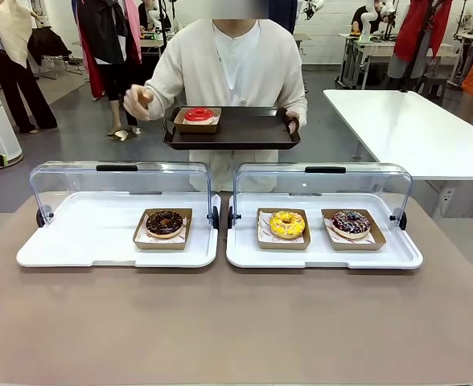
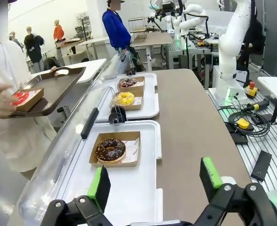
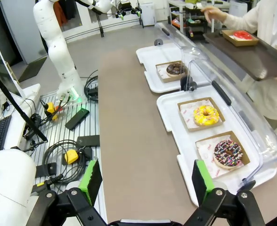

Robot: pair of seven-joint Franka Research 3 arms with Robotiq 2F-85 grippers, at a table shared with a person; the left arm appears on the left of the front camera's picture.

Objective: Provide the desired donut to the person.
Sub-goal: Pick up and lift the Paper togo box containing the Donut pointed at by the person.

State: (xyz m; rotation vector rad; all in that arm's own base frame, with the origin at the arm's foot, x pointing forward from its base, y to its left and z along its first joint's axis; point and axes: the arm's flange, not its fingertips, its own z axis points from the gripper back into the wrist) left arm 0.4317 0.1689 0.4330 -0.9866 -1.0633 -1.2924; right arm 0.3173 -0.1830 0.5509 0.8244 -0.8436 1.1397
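Left wrist view: the left gripper (image 2: 155, 179), fingers spread and empty, hangs short of the chocolate donut (image 2: 110, 149) just ahead, where a hasty reach could clip the raised clear lid (image 2: 89, 123) to its left.

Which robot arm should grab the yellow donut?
Right, probably. The yellow donut lies in the tray on the robot's right, near the open right gripper; the open left gripper hangs by the chocolate donut.

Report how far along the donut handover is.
Done: a red donut sits on the dark tray held by the person. In hand: nothing; left hand and right hand hang open, empty. Left: picking the chocolate donut, yellow donut or sprinkled donut and passing it over.
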